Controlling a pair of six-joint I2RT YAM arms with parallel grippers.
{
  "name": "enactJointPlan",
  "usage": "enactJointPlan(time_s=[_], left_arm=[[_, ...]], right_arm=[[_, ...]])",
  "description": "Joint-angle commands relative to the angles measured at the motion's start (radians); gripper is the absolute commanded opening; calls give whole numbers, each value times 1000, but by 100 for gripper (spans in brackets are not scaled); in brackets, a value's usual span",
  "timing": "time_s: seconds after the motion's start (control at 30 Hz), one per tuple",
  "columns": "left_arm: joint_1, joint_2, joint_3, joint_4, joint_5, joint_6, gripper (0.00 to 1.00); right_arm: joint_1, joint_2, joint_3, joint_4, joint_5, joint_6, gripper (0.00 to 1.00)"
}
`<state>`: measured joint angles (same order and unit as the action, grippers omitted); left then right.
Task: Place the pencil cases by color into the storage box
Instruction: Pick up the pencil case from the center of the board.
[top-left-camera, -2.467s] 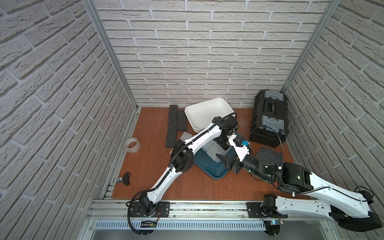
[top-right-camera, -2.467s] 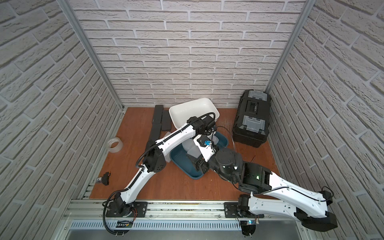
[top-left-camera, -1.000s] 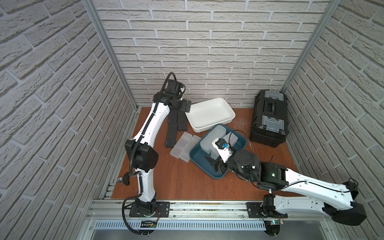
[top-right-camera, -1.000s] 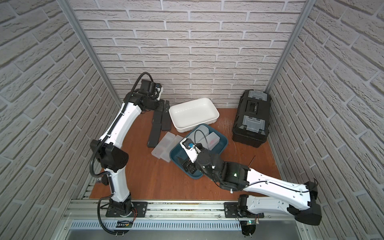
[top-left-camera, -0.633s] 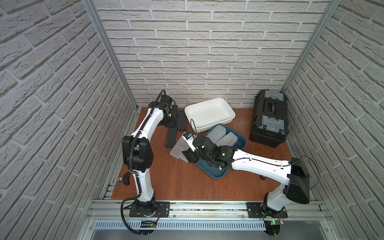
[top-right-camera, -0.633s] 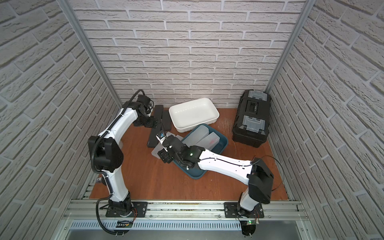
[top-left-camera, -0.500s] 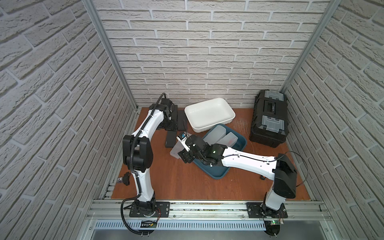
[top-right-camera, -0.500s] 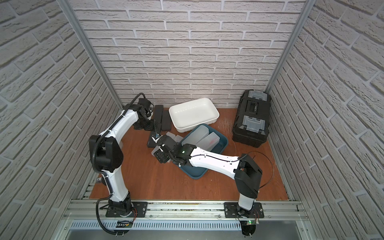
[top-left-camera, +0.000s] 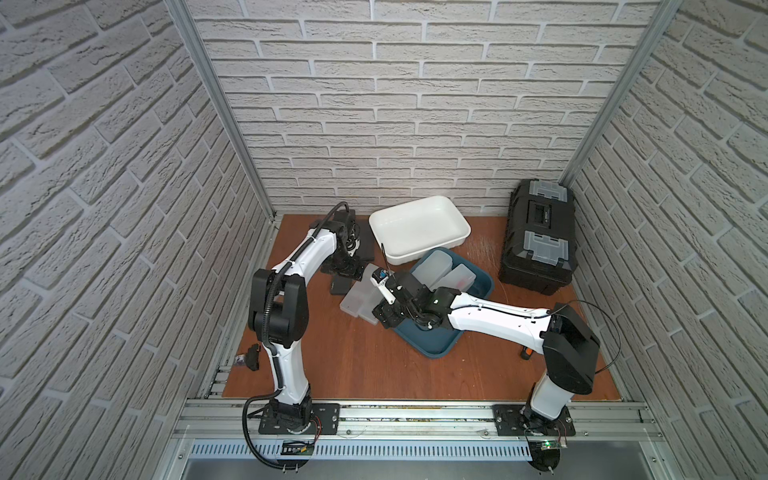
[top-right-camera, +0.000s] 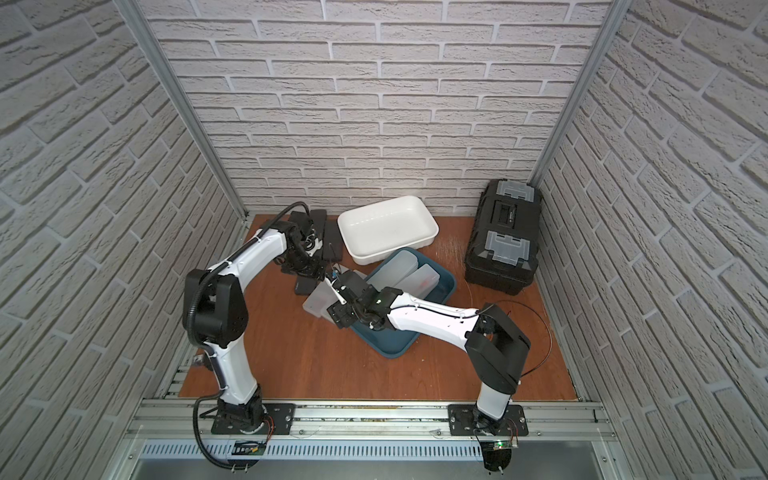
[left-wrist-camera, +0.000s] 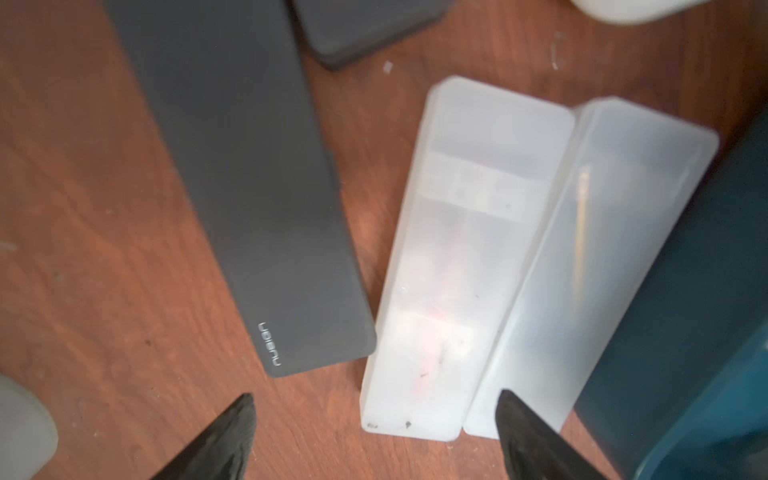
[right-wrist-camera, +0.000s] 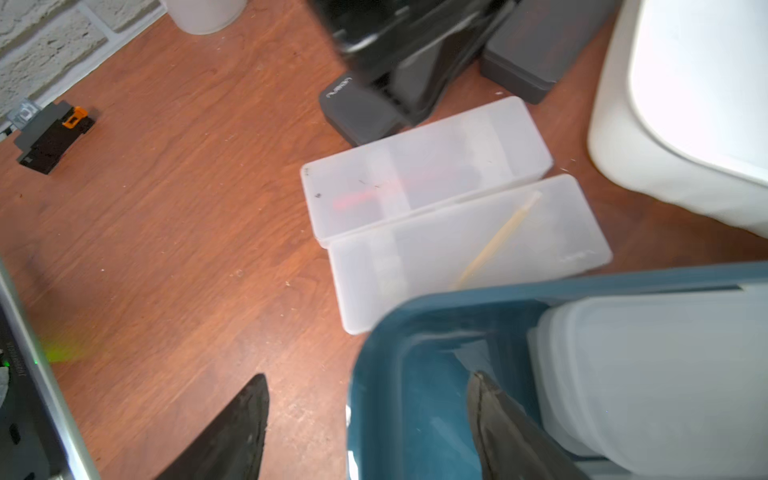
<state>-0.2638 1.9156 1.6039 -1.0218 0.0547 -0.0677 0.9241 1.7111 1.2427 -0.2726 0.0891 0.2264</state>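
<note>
Two frosted white pencil cases (right-wrist-camera: 424, 174) (right-wrist-camera: 465, 249) lie side by side on the table, left of the blue storage box (top-left-camera: 440, 349). More frosted cases (top-left-camera: 434, 270) lie inside that box. A black pencil case (left-wrist-camera: 257, 199) lies beside the frosted pair, and other black cases (top-right-camera: 328, 235) lie further back. My left gripper (left-wrist-camera: 376, 411) hovers open over the near ends of the black case and the frosted pair, holding nothing. My right gripper (right-wrist-camera: 369, 380) is open and empty, one finger outside and one inside the blue box's left rim.
An empty white tub (top-left-camera: 419, 232) stands behind the blue box and touches it. A black toolbox (top-left-camera: 536, 237) fills the back right corner. A small black and orange part (right-wrist-camera: 54, 137) lies by the left rail. Both arms meet over the cases.
My left arm came down from the back left corner to the black and frosted cases, its jaws narrowing. My right gripper swung from over the blue box to its left rim.
</note>
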Motion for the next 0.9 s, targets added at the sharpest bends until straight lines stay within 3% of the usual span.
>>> enactJointPlan(time_s=[0.0, 0.2, 0.5, 0.87], left_arm=[[-25, -15, -33, 30, 16, 80, 89], [-43, 9, -73, 104, 77, 142, 89], [-98, 70, -52, 137, 30, 157, 90], [-89, 140, -3, 88, 4, 113, 89]], right_arm=[[-22, -91, -42, 99, -12, -23, 76], [-48, -159, -108, 138, -23, -44, 76], [-54, -180, -157, 167, -27, -41, 76], [-55, -212, -184, 151, -5, -38, 76]])
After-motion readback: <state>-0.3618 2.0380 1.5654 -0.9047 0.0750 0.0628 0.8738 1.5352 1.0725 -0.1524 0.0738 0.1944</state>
